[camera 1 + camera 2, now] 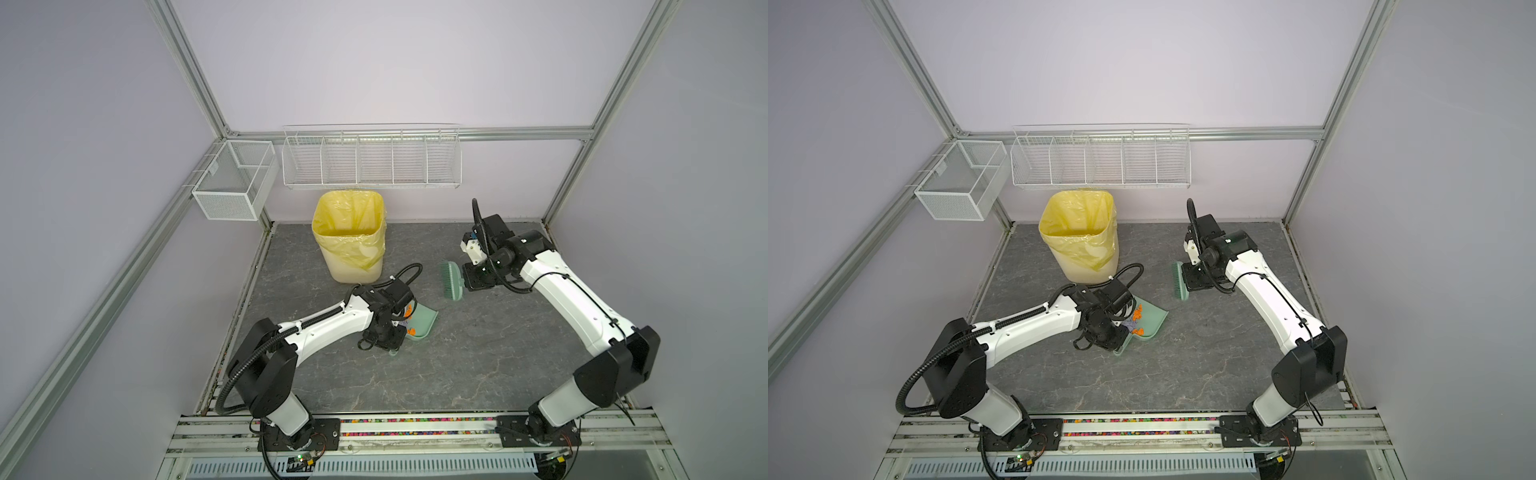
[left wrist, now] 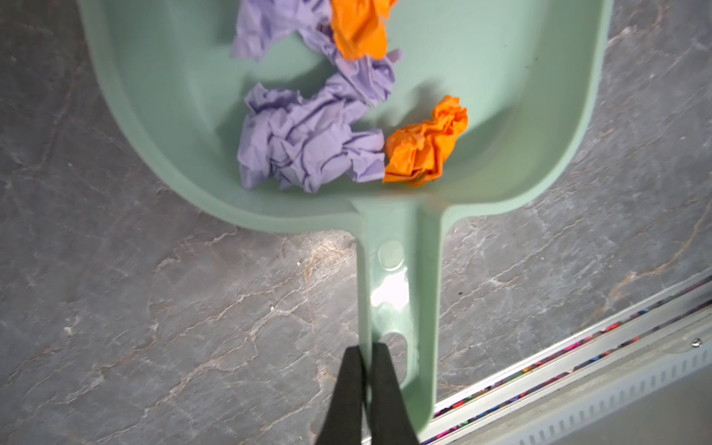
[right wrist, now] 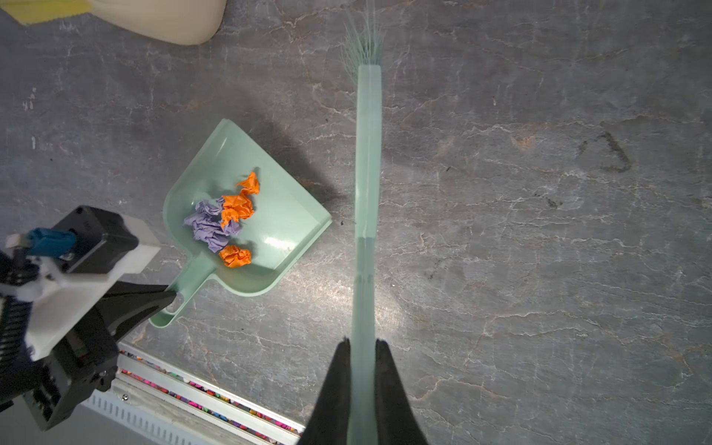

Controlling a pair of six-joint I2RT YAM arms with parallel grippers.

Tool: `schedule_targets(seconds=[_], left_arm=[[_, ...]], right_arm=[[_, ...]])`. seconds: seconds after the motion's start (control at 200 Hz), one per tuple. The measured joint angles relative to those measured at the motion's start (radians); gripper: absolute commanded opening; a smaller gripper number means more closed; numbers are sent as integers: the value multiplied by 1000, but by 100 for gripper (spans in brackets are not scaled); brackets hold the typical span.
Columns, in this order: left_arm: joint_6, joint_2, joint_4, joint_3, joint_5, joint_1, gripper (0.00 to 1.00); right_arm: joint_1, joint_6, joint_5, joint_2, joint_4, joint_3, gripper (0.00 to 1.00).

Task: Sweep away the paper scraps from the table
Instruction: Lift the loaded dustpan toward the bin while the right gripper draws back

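Several crumpled paper scraps, lavender (image 2: 308, 150) and orange (image 2: 424, 146), lie inside a mint-green dustpan (image 2: 520, 115). The scraps (image 3: 227, 219) also show in the right wrist view. My left gripper (image 2: 366, 348) is shut on the edge of the dustpan's handle. In both top views the dustpan (image 1: 424, 324) (image 1: 1152, 322) sits mid-table, just right of the left wrist. My right gripper (image 3: 363, 343) is shut on the handle of a mint-green brush (image 3: 368, 173). The brush (image 1: 451, 280) hangs over the dark grey table (image 1: 457, 365), beyond the dustpan's open lip and apart from it.
A cream bin with a yellow bag (image 1: 351, 237) stands open at the back left of the table, behind the dustpan. White wire baskets (image 1: 370, 160) hang on the back wall above it. Aluminium rails (image 1: 415, 428) run along the front edge by both arm bases.
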Motion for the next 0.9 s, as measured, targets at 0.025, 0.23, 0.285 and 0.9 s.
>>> schedule_targets(seconds=[0.025,0.23,0.285,0.9], left_arm=[[-1,0,-3,7,-1,0,0],[-14,0,-26,78,-22,0,0],[-18,0,-44,100,-35,0,0],[-11,1,-173,383,-154,0,0]], right_arm=[[-6,1,-2,-4,7,-6,7],[-46,17,-23,-40,75,-64,7],[-57,23,-28,-53,91,-85,7],[-114,63,-29,-227,184,-179,7]])
